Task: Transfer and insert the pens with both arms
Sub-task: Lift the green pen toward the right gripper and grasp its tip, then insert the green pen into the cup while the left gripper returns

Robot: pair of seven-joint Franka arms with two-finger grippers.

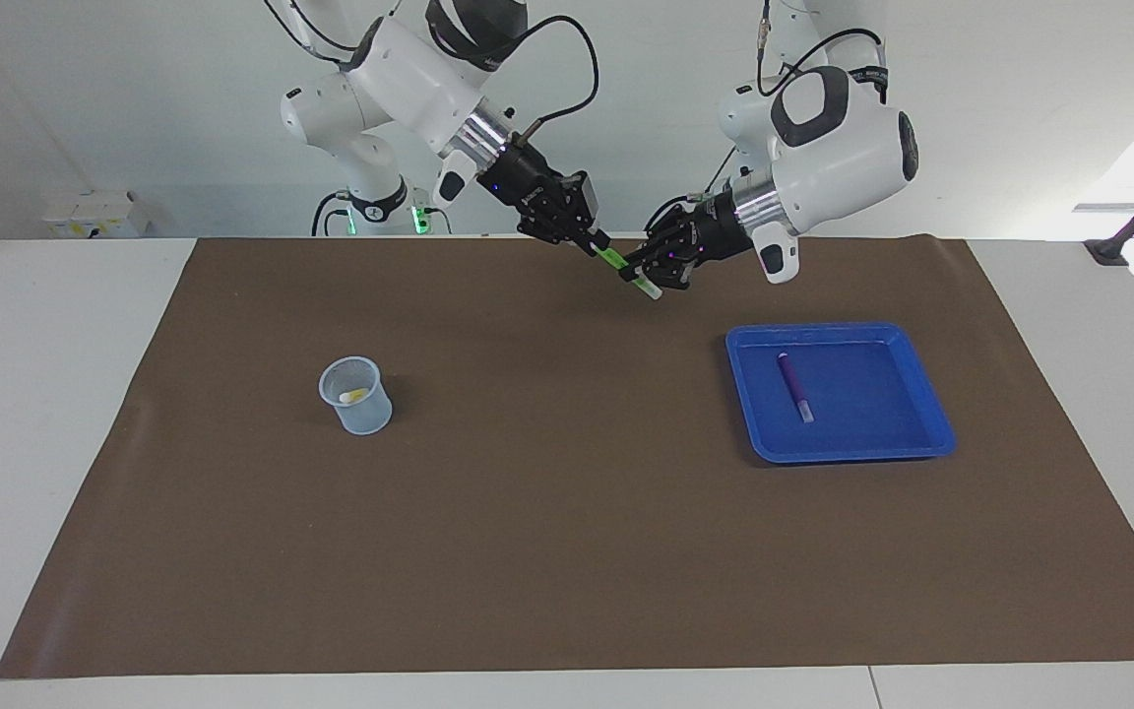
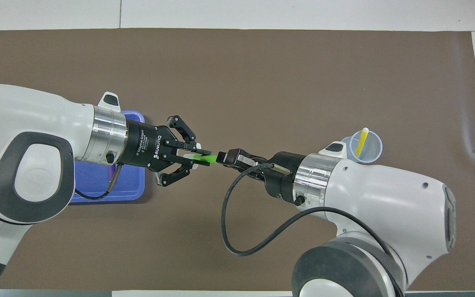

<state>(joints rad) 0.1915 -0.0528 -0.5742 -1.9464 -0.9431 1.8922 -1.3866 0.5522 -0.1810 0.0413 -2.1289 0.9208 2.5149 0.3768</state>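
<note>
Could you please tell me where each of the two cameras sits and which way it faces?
Facing view: high across the table, looking at the robots; shows both arms, the left gripper and right gripper both shut on the green pen over the mat, the tray and the cup.
Overhead view: high above the robots' end, looking forward and steeply down; both arms enter from the bottom.
Shared: green pen, tray, cup holding the yellow pen, both grippers; the views are half a turn apart.

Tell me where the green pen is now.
The green pen is in the air over the brown mat, held between the left end effector and right end effector, about as far from the robots as the blue tray.
</note>
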